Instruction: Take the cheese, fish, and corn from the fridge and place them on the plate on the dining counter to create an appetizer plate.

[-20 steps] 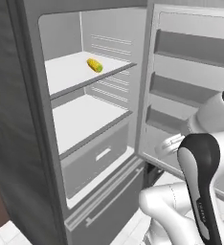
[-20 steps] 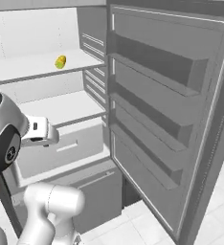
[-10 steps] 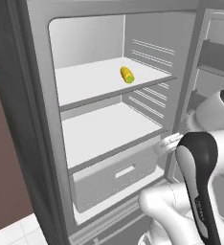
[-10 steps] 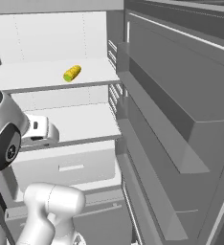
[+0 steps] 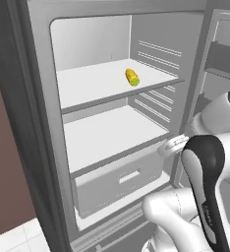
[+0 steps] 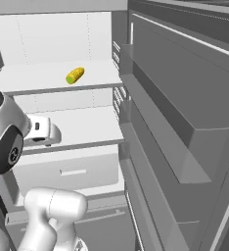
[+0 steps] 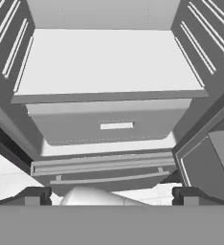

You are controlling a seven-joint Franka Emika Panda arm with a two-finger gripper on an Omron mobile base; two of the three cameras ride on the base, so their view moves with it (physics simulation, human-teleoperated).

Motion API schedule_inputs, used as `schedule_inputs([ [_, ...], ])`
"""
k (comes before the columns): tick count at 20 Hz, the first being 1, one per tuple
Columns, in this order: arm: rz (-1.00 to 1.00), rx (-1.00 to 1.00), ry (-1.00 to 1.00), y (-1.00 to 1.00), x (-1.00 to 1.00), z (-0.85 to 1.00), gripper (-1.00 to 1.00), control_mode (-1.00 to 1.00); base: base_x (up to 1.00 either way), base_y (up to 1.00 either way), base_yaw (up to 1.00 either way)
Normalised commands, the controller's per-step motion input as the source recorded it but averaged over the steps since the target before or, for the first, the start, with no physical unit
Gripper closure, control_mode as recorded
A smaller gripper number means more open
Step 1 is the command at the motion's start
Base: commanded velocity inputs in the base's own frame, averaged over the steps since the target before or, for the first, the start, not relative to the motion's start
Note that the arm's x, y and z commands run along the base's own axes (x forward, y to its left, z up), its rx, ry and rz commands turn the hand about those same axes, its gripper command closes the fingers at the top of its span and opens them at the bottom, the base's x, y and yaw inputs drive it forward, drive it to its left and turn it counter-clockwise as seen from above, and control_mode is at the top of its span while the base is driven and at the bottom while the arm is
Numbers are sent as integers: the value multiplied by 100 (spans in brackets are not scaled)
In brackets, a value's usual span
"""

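Nearest: gripper (image 7: 112,196) held in front of the open fridge (image 5: 43,147), tips spread wide at the two lower corners of the hand view, nothing between them. Pointed slanting down at the bottom drawer (image 7: 115,125) and the bare lower shelf (image 7: 109,62) above it, so aimed a full shelf too low for the target.

Further in and higher: the corn (image 5: 132,77), alone on the upper shelf (image 5: 97,81), toward that shelf's right half and roughly midway between front lip and back wall. Up and deeper from the jaws, then, with the shelf edge lying between.

Long axis of the cob flat on the shelf, running diagonally: in the right base view corn (image 6: 75,75) slants from near-left to far-right. Green end toward the front in the left base view, yellow body pointing back into the cavity.

Probably needed next: a lift of the hand past the upper shelf edge, then a reach inward with the jaws set across the cob's short width rather than along its length.

No cheese or fish to be made out on either shelf.
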Motion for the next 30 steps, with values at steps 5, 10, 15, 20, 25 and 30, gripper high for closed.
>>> schedule_inputs([
  [5, -13, 0, -11, 0, 4, 60, -100, -100, 0, 0, 0],
  [10, -26, 5, -21, 10, 0, 48, -100, -100, 0, 0, 0],
  [15, -18, 18, -16, 2, 6, 43, -100, -100, 0, 0, 0],
  [20, 1, 29, -12, -32, 1, 36, -100, -100, 0, 0, 0],
  [25, 10, 18, -5, -15, 39, 30, -100, -100, 0, 0, 0],
  [30, 9, -2, 4, 0, 72, 34, -100, -100, 0, 0, 0],
])
